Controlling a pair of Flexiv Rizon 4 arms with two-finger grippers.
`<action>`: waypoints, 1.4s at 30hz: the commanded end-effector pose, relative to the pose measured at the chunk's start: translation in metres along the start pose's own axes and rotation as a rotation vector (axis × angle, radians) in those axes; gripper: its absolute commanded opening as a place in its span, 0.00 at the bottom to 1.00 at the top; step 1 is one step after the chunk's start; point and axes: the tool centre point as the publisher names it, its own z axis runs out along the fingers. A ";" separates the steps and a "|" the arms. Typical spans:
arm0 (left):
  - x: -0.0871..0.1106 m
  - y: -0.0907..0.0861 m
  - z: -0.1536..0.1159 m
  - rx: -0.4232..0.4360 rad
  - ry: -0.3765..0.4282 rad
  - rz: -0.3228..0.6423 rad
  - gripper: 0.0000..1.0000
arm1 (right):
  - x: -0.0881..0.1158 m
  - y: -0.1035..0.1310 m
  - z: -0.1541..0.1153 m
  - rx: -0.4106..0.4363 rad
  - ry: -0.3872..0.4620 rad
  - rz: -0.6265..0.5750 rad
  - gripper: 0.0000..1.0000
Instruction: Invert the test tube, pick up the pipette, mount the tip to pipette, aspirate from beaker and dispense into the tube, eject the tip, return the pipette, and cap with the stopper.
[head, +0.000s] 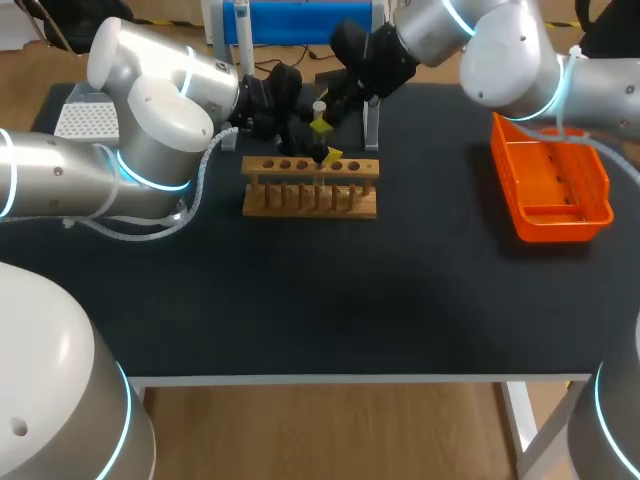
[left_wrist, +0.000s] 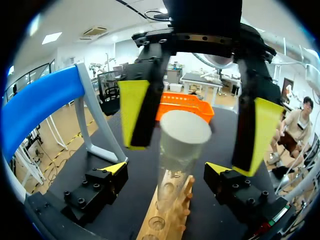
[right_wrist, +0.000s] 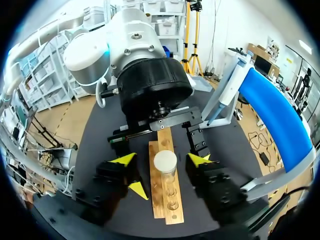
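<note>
From the left wrist, the left pincer (left_wrist: 167, 169) stands wide. Its yellow tips sit on either side of the tube (left_wrist: 172, 175), with a gap on each side. The tube is upright in the wooden rack (left_wrist: 172, 220), with a white stopper (left_wrist: 184, 131) on top. Just past it the right pincer (left_wrist: 197, 125) hangs from above, its long yellow pads (left_wrist: 134, 112) flanking the stopper. From here I cannot tell whether one pad touches it. The right wrist view looks down on the stopper and shows both tips clear of it, so this pincer is wide too.

The head view hides most of both pincers' fingers behind their black bodies, but it shows the layout. The rack lies mid-desk (head: 330, 300), and an orange basket (head: 550, 185) sits well apart at the right. A white tip box (head: 85, 122), in neither wrist view, is behind the left arm. The blue stand (head: 300, 22) is at the far edge.
</note>
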 end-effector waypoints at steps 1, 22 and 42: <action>0.000 0.000 0.000 0.000 0.002 0.000 1.00 | -0.001 0.001 -0.002 0.001 -0.005 0.002 1.00; 0.000 0.000 0.000 0.000 0.002 0.000 1.00 | 0.001 0.000 -0.022 -0.221 0.013 -0.009 1.00; 0.000 0.000 0.000 0.000 0.002 0.000 1.00 | 0.009 0.002 -0.028 -0.375 0.067 -0.038 0.00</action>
